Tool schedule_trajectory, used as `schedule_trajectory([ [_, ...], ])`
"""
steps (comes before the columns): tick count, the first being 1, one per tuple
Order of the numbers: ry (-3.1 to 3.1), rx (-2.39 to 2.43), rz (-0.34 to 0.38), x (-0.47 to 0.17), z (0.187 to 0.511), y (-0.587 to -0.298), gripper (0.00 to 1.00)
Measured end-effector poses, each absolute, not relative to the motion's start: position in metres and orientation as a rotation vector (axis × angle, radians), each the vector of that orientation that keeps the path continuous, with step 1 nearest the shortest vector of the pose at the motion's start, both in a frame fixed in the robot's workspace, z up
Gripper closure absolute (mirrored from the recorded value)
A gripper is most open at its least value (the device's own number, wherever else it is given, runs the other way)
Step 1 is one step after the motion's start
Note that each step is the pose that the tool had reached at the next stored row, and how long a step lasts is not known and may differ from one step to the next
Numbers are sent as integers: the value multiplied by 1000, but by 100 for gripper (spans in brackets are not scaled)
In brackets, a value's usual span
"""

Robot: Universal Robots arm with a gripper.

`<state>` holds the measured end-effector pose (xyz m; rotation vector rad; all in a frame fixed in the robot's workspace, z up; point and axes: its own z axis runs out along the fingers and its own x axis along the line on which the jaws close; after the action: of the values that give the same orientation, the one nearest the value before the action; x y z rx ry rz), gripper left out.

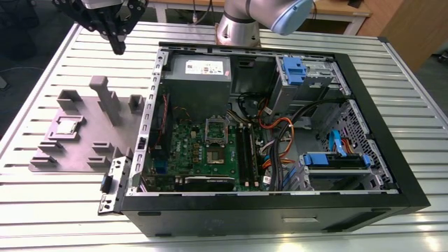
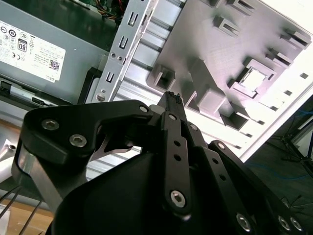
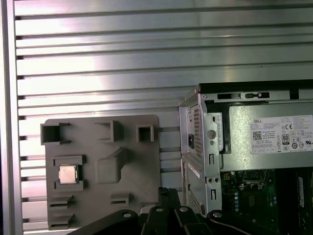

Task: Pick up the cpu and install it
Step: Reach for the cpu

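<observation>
The gripper (image 1: 119, 49) hangs over the counter with its fingers pressed together and holding nothing. It is well apart from the cpu (image 1: 68, 127), which lies flat in a shallow pocket of the grey fixture plate (image 1: 94, 149), towards the counter's edge at the exterior view's left. If the fingers came down unspread, they would likely press on the chip's top; the thin chip offers little edge, so a skewed pinch could tilt or drop it, and the plate's upright posts (image 1: 106, 100) nearby could be clipped.
</observation>
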<state>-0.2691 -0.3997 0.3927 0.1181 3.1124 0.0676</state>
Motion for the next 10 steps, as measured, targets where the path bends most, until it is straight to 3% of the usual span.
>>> schedule_trajectory([
  [10,3112,118,68,-292,392,-400,89],
])
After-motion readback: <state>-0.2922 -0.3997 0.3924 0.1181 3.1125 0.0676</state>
